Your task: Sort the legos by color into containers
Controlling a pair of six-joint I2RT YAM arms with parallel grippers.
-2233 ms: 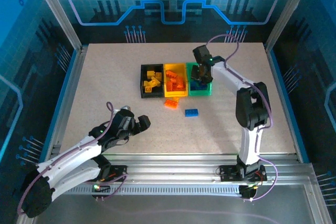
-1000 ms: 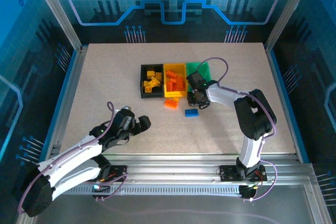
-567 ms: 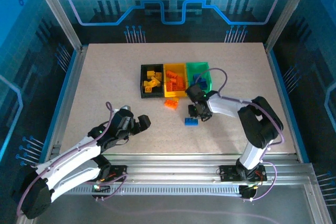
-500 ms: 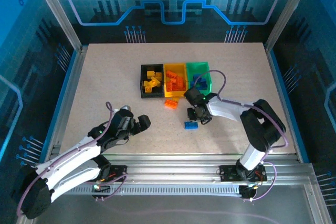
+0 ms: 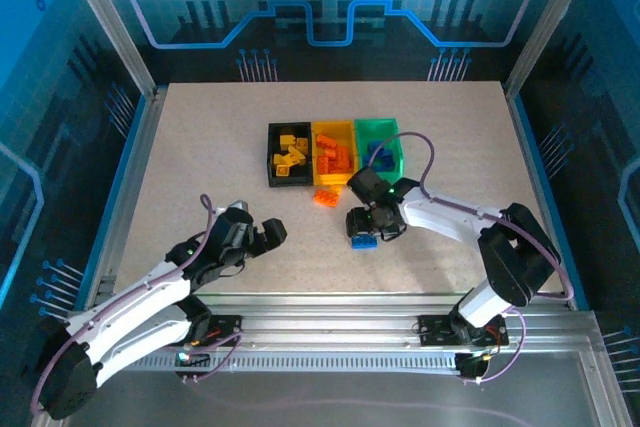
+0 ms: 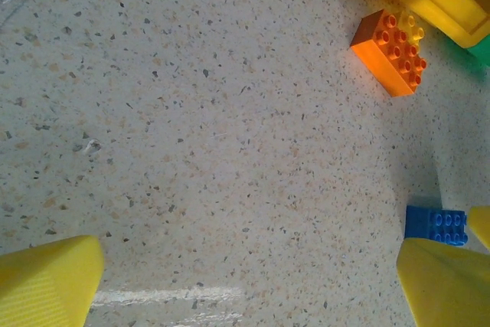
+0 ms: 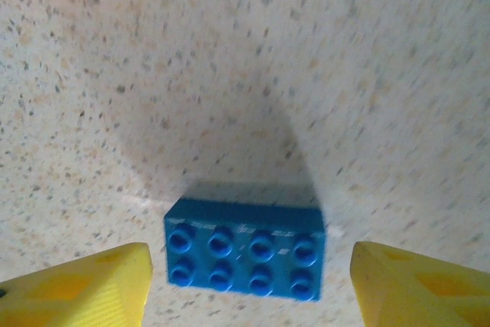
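"Starting with the speckled table (image 5: 200, 147), what do we have on it?"

"We see both arms reaching in from the 6 o'clock edge. The left arm (image 5: 150, 282) lies low at 8 o'clock and the right arm (image 5: 470, 222) bends across toward the centre. The three joined bins sit just to the 12 o'clock side of centre: the black bin (image 5: 271, 157) at 9 o'clock of the row, the yellow bin (image 5: 317, 155) in the middle, and the green bin (image 5: 397, 150) at 3 o'clock."

"What do we find in them?"

"Yellow bricks (image 5: 290, 155) in the black one, orange bricks (image 5: 337, 155) in the yellow one, and blue bricks (image 5: 377, 154) in the green one."

"And the grippers?"

"The left gripper (image 5: 272, 234) hovers over bare table, its jaws spread wide with nothing between them. The right gripper (image 5: 366, 231) is down at 5 o'clock of centre. In its wrist view, its yellow fingers (image 7: 84, 289) stand apart on either side of a blue brick (image 7: 245, 248), with a sliver of table showing at each end, so we see no clamp."

"Any loose pieces?"

"We count three. That blue brick lies flat on the table, studs up. An orange brick (image 5: 325, 197), with a small yellow one beside it, sits just at 6 o'clock of the yellow bin, close to its wall. In the left wrist view, the orange brick is at 1 o'clock."
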